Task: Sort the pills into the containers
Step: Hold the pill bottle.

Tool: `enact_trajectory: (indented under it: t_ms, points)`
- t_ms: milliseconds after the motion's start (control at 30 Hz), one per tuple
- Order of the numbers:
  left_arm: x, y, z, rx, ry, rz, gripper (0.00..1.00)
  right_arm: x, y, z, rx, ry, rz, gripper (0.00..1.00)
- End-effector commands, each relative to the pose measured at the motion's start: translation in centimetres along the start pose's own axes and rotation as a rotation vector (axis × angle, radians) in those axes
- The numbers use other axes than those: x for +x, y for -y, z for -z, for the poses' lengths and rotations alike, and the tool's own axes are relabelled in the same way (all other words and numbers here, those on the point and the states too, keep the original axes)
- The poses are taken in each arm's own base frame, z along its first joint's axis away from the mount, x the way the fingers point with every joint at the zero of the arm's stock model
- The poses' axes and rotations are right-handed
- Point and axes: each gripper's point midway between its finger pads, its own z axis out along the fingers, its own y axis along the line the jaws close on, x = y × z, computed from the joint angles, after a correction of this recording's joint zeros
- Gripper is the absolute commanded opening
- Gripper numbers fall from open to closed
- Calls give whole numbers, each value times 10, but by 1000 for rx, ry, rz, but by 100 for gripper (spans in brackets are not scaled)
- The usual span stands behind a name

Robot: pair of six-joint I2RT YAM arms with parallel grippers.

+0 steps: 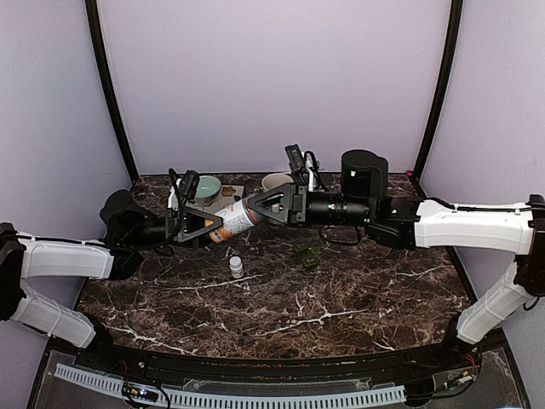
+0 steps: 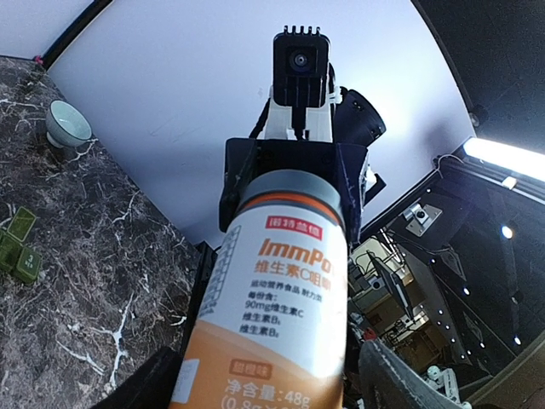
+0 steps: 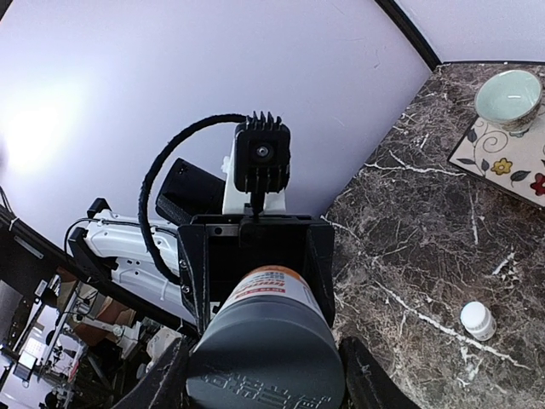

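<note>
The dark green pill box (image 1: 308,254) lies flat near the middle of the marble table (image 1: 366,298), slightly toward the right edge; its lids are probably closed, though it is too small to be sure. It sits below and well apart from both grippers. A small white vial (image 1: 236,267) stands to its left. Above, the left gripper (image 1: 215,227) closes on the body of an orange supplement bottle (image 1: 234,220) while the right gripper (image 1: 261,209) clamps its grey cap.
</note>
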Motion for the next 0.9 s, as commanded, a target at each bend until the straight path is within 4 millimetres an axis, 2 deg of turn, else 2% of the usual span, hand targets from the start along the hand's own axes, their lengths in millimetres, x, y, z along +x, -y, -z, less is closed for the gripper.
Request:
enact_trajectory:
  t_ms: [0, 100, 267, 400, 567, 867]
  points:
    - [3, 16, 0, 62, -11, -49, 71, -9, -9, -3, -61, 41, 5, 0]
    - [2, 18, 1, 70, -10, -58, 60, -8, -8, -4, -63, 39, 2, 0]
    - [1, 24, 0, 92, -17, -75, 36, -3, -4, -4, -56, 24, 19, 0]
    - [1, 29, 0, 116, -22, -82, 16, 8, -5, -4, -57, -18, 89, 0]
    - [2, 37, -1, 160, -47, -82, 1, 23, -5, 2, -79, -65, 235, 0]
    - [3, 60, -1, 271, -107, -80, 0, 46, -9, 14, -146, -129, 507, 0]
